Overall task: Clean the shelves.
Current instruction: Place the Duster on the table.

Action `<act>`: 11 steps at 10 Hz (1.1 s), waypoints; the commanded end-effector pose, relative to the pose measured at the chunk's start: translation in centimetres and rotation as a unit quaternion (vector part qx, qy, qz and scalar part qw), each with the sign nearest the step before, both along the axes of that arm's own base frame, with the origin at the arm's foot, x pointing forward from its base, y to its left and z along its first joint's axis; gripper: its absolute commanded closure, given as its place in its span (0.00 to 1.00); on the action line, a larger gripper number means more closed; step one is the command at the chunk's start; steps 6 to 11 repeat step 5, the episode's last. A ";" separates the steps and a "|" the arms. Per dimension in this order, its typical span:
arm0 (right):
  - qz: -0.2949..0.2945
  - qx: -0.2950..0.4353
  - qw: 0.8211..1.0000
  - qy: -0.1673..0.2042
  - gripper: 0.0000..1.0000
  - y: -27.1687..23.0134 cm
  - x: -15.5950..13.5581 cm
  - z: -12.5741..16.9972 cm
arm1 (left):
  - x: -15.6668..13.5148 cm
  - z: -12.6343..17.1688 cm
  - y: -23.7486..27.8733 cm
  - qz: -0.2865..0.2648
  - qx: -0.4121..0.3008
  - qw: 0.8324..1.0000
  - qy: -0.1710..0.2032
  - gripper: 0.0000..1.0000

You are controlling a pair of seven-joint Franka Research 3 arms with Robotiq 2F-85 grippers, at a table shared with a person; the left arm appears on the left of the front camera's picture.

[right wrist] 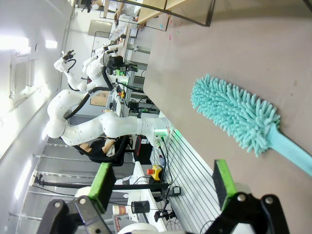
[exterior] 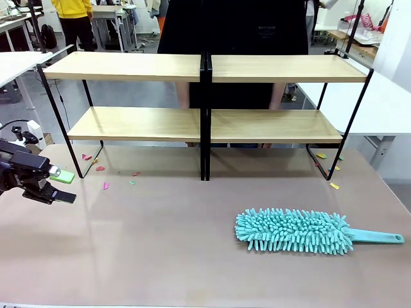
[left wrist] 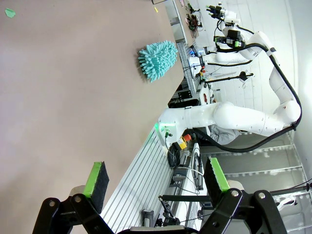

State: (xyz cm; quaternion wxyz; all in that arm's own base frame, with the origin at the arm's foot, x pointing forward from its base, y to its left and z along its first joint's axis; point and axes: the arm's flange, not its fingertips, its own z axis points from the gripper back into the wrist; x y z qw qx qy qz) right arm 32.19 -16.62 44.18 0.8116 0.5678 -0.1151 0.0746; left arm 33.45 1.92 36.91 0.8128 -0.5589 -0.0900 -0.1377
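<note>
The shelves (exterior: 205, 122), two joined two-tier units of long light-wood boards on thin black metal frames, stand along the far edge of the grey-brown tabletop (exterior: 160, 244). Their long axis runs side to side, parallel to that far edge, and they span nearly the whole width, with the open fronts facing the near edge. The two units meet at black uprights in the middle. All four boards lie level.

At the tabletop's left edge the left gripper (exterior: 62, 186), black with green pads, hangs well above the surface, its jaws spread wide with nothing between them; the left wrist view shows the same gap, with bare tabletop beyond. Small scraps of coloured paper (exterior: 106, 185), pink, green and yellow, lie scattered on the tabletop by the shelf feet toward both far corners. Toward the near right corner lies a teal fluffy microfibre duster (exterior: 295, 231), its long axis also side to side, with the teal plastic handle pointing at the right edge. In the right wrist view the right gripper (right wrist: 165, 187) has its jaws wide apart and empty, near the duster (right wrist: 234, 114), whose handle runs out of that picture at the right.

Behind the shelves a person in dark clothing (exterior: 234, 38) stands at the far side, the body partly hidden by the boards and cut off at the top. White tables (exterior: 392, 102) flank the scene, and more desks stand farther back in the room.
</note>
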 end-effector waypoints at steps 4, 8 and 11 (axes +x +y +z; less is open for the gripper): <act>-0.001 0.006 1.000 -0.012 0.00 -0.2 0.4 0.2 | -0.2 0.0 -0.2 0.002 -0.015 1.000 -0.009 0.00; -0.001 0.006 1.000 -0.012 0.00 -0.2 0.4 0.2 | -0.2 0.0 -0.2 0.002 -0.015 1.000 -0.009 0.00; -0.001 0.006 1.000 -0.012 0.00 -0.2 0.4 0.2 | -0.2 0.0 -0.2 0.002 -0.015 1.000 -0.009 0.00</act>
